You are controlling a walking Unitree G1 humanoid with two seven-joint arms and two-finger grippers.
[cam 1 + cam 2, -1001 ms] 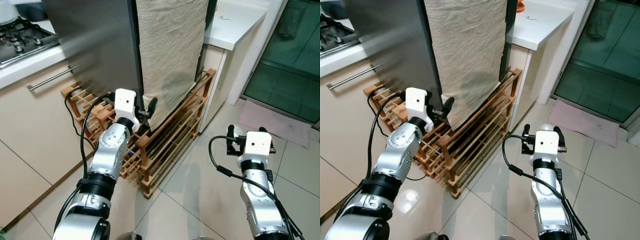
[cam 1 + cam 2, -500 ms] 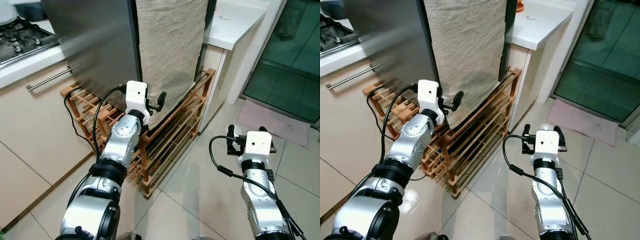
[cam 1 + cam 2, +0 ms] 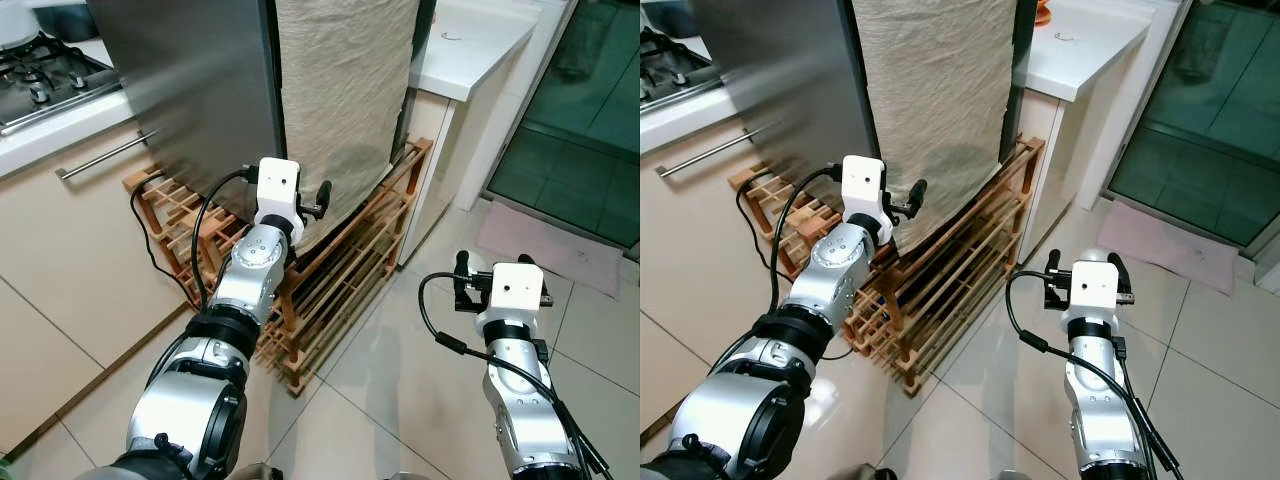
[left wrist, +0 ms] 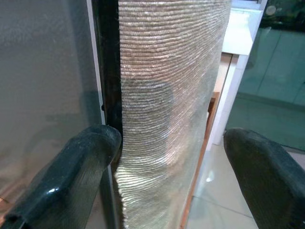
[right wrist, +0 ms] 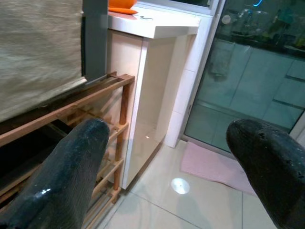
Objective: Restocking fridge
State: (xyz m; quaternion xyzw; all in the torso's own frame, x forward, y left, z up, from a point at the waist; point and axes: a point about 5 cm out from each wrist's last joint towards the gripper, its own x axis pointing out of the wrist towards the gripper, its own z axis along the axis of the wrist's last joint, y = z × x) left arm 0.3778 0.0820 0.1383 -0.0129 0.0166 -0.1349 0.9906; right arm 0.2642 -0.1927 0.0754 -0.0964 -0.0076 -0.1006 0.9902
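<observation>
The steel fridge (image 3: 190,90) stands on a wooden slatted rack (image 3: 345,270), its door shut. A beige cloth (image 3: 345,100) hangs down one face of it. My left gripper (image 3: 305,203) is up at the cloth's lower edge by the fridge corner. In the left wrist view it is open (image 4: 171,157), one finger (image 4: 76,167) against the dark seam (image 4: 108,57) and the cloth (image 4: 167,71) between the two. My right gripper (image 3: 500,265) is open over the tiled floor to the right of the rack, holding nothing (image 5: 167,162).
A gas hob (image 3: 40,75) and a drawer handle (image 3: 105,155) lie to the left. To the right are a white counter (image 3: 470,40), a green glass door (image 3: 580,110) and a pink mat (image 3: 550,245). A black cable (image 3: 150,230) runs over the rack.
My left arm has reached forward and right, moving its gripper a little along the cloth's lower edge, where it already was. The right arm has stayed still.
</observation>
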